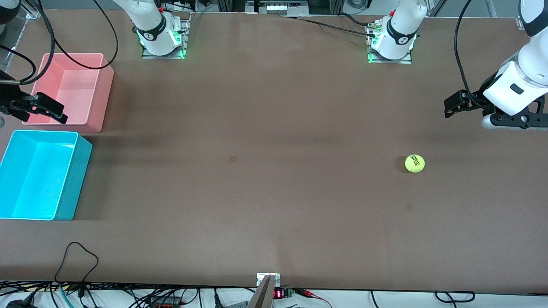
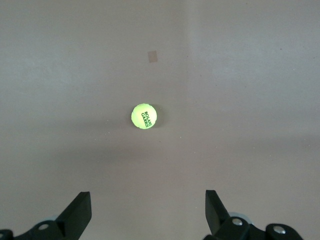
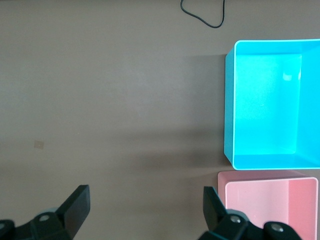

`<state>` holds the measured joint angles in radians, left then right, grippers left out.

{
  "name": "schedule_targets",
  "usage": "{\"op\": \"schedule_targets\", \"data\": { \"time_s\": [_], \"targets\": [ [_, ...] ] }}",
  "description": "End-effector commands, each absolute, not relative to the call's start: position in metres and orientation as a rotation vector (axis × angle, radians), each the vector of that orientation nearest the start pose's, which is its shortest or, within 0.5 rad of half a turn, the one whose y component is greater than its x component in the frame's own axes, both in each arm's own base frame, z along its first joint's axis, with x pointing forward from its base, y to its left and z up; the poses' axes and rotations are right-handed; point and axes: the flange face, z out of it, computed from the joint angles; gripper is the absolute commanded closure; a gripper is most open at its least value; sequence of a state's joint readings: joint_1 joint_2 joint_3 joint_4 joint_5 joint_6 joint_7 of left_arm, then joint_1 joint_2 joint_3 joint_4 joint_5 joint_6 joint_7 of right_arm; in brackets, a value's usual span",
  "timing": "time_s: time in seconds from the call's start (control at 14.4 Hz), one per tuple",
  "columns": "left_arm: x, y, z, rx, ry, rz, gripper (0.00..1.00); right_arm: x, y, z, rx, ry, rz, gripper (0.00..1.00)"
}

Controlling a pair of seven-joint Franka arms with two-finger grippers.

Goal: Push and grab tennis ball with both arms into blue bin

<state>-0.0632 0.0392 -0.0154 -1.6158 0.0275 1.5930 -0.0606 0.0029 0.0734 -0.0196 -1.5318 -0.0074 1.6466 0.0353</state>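
Note:
The tennis ball (image 1: 414, 163) lies on the brown table toward the left arm's end, with its dark logo facing up. It also shows in the left wrist view (image 2: 144, 116), ahead of the fingers. My left gripper (image 1: 448, 108) hangs in the air over the table near the ball; it is open and empty (image 2: 148, 205). The blue bin (image 1: 79, 179) stands empty at the right arm's end, and it shows in the right wrist view (image 3: 229, 110). My right gripper (image 1: 60, 113) hovers by the pink bin; it is open and empty (image 3: 146, 200).
A pink bin (image 1: 100, 94) stands empty beside the blue bin, farther from the front camera (image 3: 270, 176). A thin black cable loop (image 1: 77, 252) lies near the table's front edge. A small tape patch (image 1: 232, 158) marks the table's middle.

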Motion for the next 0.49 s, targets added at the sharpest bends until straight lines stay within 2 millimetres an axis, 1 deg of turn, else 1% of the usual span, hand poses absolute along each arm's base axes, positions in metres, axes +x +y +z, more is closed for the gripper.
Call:
{"op": "schedule_targets", "data": {
  "time_s": [0.0, 0.42],
  "targets": [
    [0.5684, -0.0432, 0.5862, -3.126, 0.049, 0.090, 0.00, 0.5758, -0.0086, 0.6085, -3.140, 0.094, -0.053, 0.00],
    [0.5681, -0.0413, 0.5854, -3.124, 0.020, 0.102, 0.00, 0.5782, -0.0087, 0.6095, -3.139, 0.091, -0.075, 0.00]
  ]
}}
